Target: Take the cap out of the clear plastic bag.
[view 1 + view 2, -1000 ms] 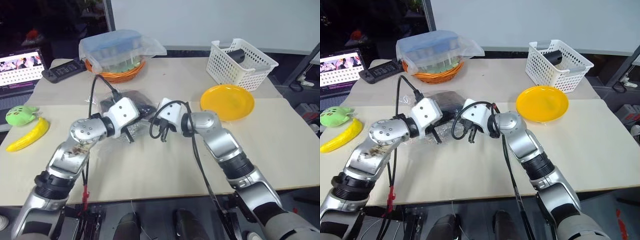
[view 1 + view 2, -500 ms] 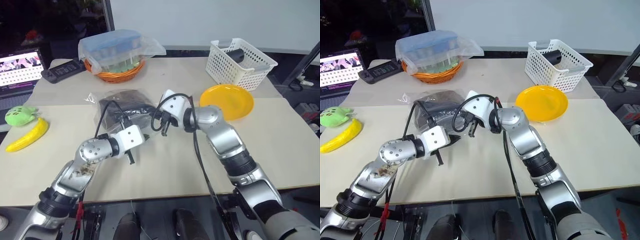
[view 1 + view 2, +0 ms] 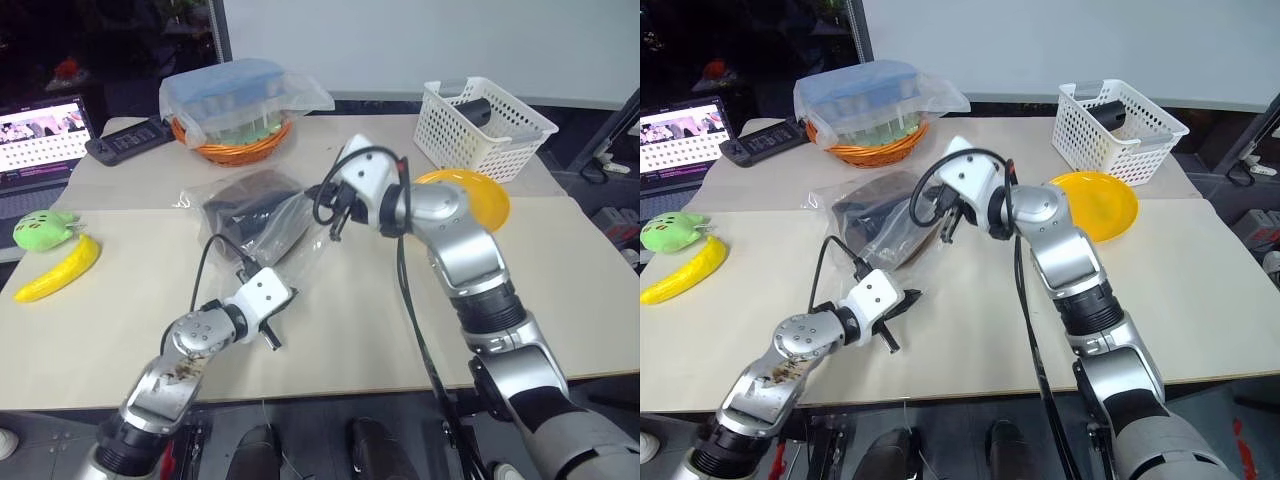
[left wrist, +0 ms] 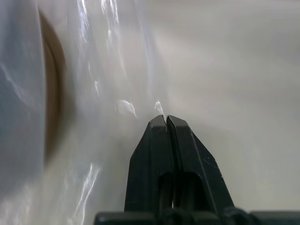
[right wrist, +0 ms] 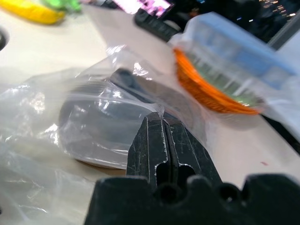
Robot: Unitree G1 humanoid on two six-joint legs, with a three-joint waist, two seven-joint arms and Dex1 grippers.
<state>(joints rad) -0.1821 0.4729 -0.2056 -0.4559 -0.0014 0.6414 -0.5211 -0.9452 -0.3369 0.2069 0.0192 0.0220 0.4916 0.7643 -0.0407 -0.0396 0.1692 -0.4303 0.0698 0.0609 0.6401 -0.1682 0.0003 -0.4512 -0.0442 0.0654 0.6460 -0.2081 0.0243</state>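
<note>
Both my claws pinch the clear plastic bag (image 3: 262, 222): right claw (image 3: 334, 228) lifts one edge, left claw (image 3: 902, 308) holds another low near the table (image 3: 560, 290). One cap (image 5: 101, 119) inside. Risk: thin film slips or tears, cap drags along. One bag, one yellow disc (image 3: 480, 195).

left gripper (image 3: 272, 335): fingers pressed together, low, at near edge of clear plastic bag (image 3: 262, 225), pinching its film | right gripper (image 3: 335, 228): fingers pressed together, raised at bag's far-right edge, pinching its film
</note>
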